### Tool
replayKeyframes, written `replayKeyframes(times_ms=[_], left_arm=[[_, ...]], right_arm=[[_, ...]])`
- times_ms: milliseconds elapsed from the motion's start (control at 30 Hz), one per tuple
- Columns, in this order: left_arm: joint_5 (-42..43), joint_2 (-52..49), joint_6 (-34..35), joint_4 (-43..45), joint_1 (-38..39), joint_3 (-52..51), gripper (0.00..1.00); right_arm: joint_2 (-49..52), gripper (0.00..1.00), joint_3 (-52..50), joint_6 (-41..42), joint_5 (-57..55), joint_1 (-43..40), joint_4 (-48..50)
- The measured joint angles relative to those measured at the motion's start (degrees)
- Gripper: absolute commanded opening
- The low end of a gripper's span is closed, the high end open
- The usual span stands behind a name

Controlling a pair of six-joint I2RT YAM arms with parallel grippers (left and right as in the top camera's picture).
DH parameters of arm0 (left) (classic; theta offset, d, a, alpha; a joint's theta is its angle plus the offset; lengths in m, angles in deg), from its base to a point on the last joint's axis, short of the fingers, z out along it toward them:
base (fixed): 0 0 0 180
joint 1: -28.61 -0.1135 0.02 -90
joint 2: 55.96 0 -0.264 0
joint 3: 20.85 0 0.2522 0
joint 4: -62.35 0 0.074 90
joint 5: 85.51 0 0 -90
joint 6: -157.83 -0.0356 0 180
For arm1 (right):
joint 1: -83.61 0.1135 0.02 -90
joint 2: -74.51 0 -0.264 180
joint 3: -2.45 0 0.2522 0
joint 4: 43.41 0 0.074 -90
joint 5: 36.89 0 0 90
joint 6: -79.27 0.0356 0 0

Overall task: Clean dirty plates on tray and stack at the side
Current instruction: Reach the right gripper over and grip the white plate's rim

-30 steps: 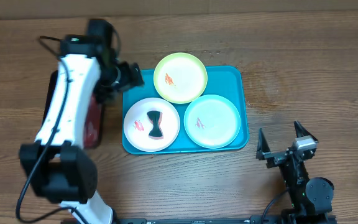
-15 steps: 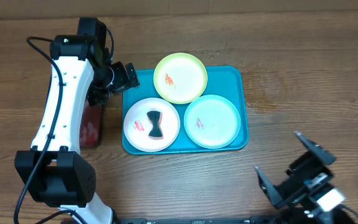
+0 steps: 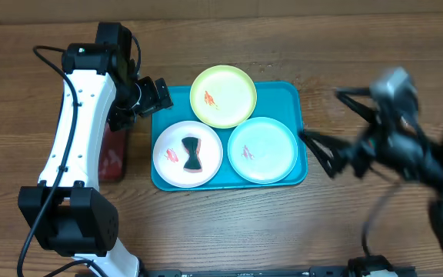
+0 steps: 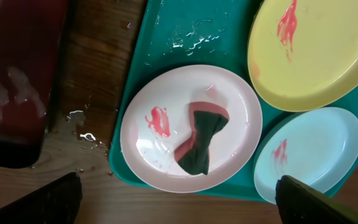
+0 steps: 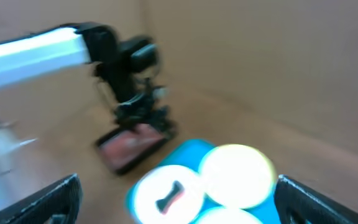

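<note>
Dark red tray (image 3: 114,160) lies near the worktop's left edge. Just right of it, the left gripper (image 3: 158,94) hovers at the teal tray's (image 3: 292,98) far-left corner, jaws wide apart and empty. On the teal tray, mid-worktop, sit the white plate (image 3: 171,140) carrying a dark-and-pink sponge (image 3: 191,152), the yellow-green plate (image 3: 223,95) and the mint plate (image 3: 262,149), all red-smeared. Toward the right edge, the blurred right gripper (image 3: 323,119) gapes empty.

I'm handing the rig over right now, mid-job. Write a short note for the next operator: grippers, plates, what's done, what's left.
Left gripper: open, empty, at the far-left corner of the teal-blue rectangular plastic tray.
Right gripper: open, empty, blurred, just right of the tray.
Plates: round white plastic plate, yellow-green plate and pale mint plate all on the tray, each with red smears. A dark-and-pink sponge lies on the white one.
Done: nothing stacked yet.
Left: wipe all three, stack them at the side.
</note>
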Motion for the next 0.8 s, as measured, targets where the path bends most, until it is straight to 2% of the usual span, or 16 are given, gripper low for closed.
replayKeyframes(times_ms=[67,167,267,300,333,467,667,733,800], left_arm=[[0.00,0.00,0.00,-0.02,0.00,0.00,1.00],[0.00,0.00,0.00,-0.44,0.00,0.00,1.00],[0.02,0.00,0.00,-0.61,0.00,0.00,1.00],[0.02,0.00,0.00,-0.66,0.00,0.00,1.00],[0.02,0.00,0.00,-0.63,0.00,0.00,1.00],[0.02,0.00,0.04,-0.68,0.00,0.00,0.95],[0.04,0.00,0.00,-1.05,0.35,0.00,0.93],[0.04,0.00,-0.02,-1.70,0.50,0.00,0.82],[0.02,0.00,-0.33,-2.10,0.61,0.00,0.72]], right_arm=[[5.11,1.00,0.44,2.69,5.68,0.24,3.15],[10.19,1.00,0.57,5.05,4.70,2.69,2.21],[14.34,1.00,0.66,8.28,-6.43,8.68,-1.40],[15.63,0.84,0.68,9.86,-11.15,11.13,-2.54],[17.14,0.76,0.68,12.02,-15.93,13.49,-3.76],[25.86,0.76,0.72,21.14,-29.44,21.40,-4.70],[40.54,0.75,0.72,25.97,-36.15,27.06,3.10],[44.19,0.74,0.76,26.67,-36.89,27.89,5.75],[47.93,0.68,0.76,27.15,-37.46,28.33,7.67]])
